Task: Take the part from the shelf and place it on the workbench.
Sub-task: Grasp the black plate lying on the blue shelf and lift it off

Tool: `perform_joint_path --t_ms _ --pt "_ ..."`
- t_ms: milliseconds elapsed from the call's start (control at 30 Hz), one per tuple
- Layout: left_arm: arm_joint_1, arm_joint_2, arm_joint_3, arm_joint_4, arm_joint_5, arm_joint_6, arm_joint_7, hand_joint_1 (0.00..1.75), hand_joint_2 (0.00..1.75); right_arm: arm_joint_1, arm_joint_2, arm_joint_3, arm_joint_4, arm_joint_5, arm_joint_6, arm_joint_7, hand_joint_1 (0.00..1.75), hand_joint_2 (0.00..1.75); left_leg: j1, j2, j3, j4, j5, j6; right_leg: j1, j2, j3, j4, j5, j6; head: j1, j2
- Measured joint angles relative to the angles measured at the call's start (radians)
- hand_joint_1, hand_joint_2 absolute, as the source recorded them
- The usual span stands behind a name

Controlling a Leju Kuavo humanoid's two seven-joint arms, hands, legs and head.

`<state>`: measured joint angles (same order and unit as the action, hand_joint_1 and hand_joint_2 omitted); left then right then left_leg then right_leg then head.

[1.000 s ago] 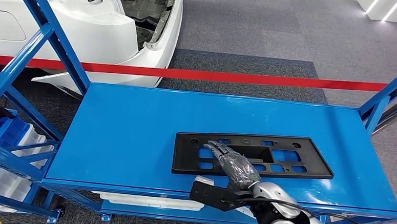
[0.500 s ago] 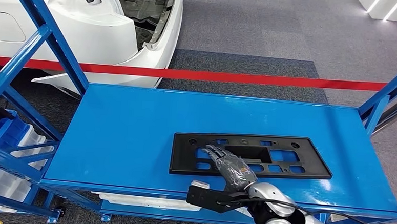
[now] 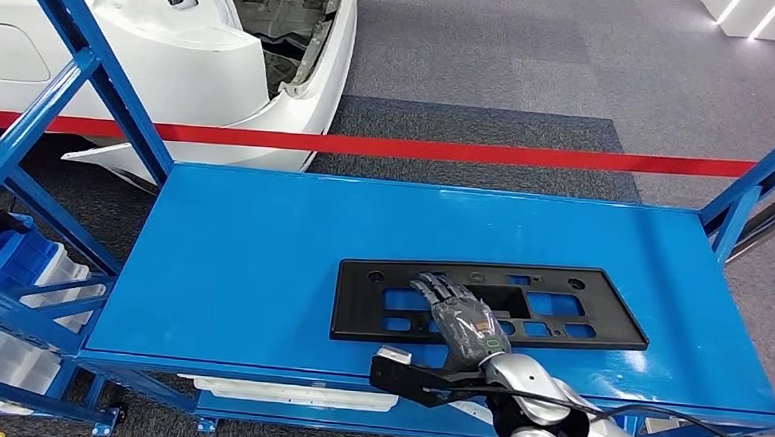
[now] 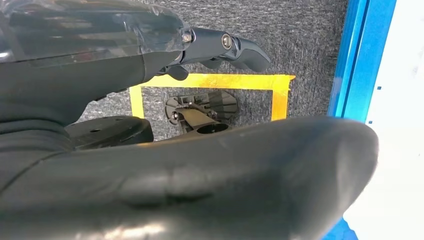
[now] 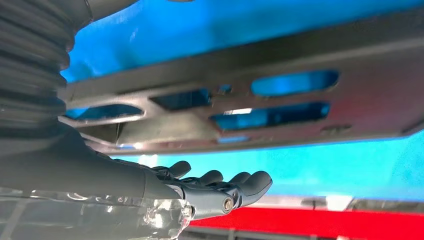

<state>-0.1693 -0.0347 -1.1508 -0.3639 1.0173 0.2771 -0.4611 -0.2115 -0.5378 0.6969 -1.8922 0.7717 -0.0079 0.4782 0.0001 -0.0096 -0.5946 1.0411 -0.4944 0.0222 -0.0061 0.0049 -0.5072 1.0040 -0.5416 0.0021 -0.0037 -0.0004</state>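
Note:
The part (image 3: 609, 310) is a flat black plastic plate with several rectangular cut-outs. It lies on the blue shelf top (image 3: 262, 252), right of centre and near the front edge. My right hand (image 3: 463, 318) reaches over its left half with fingers stretched out and holds nothing. In the right wrist view the part (image 5: 365, 105) lies ahead of the right hand (image 5: 210, 185), whose slightly curled fingers are apart from it. My left hand (image 4: 200, 170) hangs above grey carpet, a dark finger (image 4: 225, 47) extended, with nothing in it.
Blue shelf uprights stand at the left (image 3: 101, 73) and at the right (image 3: 756, 188). A red barrier tape (image 3: 467, 153) and a white car body (image 3: 222, 50) lie beyond the shelf. Blue bins (image 3: 11, 259) sit lower left. A yellow tape square (image 4: 210, 81) marks the floor.
My right hand drew back a little, then came forward and slightly right over the part. The part sits in the same place as one second ago.

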Motion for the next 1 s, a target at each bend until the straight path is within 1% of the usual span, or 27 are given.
perform_joint_path --t_ms 133,367,833,1000 --pt "0.001 0.0 0.0 0.0 0.0 0.009 0.002 0.0 0.0 -0.002 0.002 -0.002 0.023 0.062 -0.047 0.002 0.0 1.75 0.0 0.0 0.0 0.0 0.0 0.0 0.0 0.0 0.0 0.0 0.0 0.0 0.0 0.0" --pt "0.001 0.0 0.0 0.0 -0.003 0.012 0.009 0.0 0.0 -0.004 0.009 -0.007 0.059 0.107 -0.084 0.014 0.0 1.75 0.0 0.0 0.0 0.0 0.0 0.0 0.0 0.0 0.0 0.0 0.0 0.0 0.0 0.0" --pt "0.0 0.0 0.0 0.0 -0.01 0.011 0.021 0.0 0.0 -0.02 0.038 -0.009 0.146 0.07 -0.089 -0.009 0.0 1.75 0.0 0.0 0.001 0.0 0.0 0.0 0.0 0.0 0.0 0.0 0.0 0.0 0.0 0.0" --pt "0.0 0.0 0.0 0.0 -0.01 0.011 0.021 0.0 0.0 -0.044 0.051 -0.006 0.185 0.046 -0.086 -0.027 0.0 1.75 0.0 0.0 0.001 0.0 0.0 0.0 0.0 0.0 0.0 0.0 0.0 0.0 0.0 0.0"
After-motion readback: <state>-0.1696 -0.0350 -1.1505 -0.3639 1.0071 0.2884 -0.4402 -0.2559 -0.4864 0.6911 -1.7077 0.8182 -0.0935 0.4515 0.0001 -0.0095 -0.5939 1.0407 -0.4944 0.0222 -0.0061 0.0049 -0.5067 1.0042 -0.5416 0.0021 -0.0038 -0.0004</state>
